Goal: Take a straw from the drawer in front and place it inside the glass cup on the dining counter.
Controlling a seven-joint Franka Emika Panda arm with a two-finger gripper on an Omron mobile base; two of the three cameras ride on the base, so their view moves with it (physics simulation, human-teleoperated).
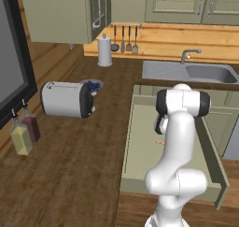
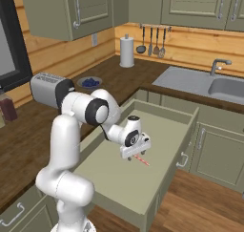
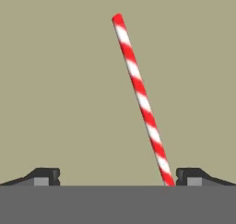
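The drawer (image 1: 140, 160) stands pulled out, its pale floor (image 2: 119, 178) bare apart from the straw. The straw (image 3: 138, 94) is a thin red-and-white striped stick lying flat on that floor; it also shows as a short red sliver (image 2: 142, 160) under the hand and beside the arm (image 1: 159, 142). My gripper (image 2: 134, 155) hangs low over the drawer, pointing down, open. In the hand view the gripper (image 3: 117, 177) is over the straw's near end, which runs down close to the right fingertip (image 3: 191, 176). Nothing is held. The glass cup and dining counter are out of view.
A toaster (image 1: 65, 99) lies on the wood wall counter to the left, with two bottles (image 1: 21, 137) nearer the wall. A small bowl (image 2: 89, 82), a paper towel roll (image 1: 104, 51) and a sink (image 1: 205, 73) lie beyond the drawer. The drawer's raised walls (image 2: 183, 135) surround the gripper.
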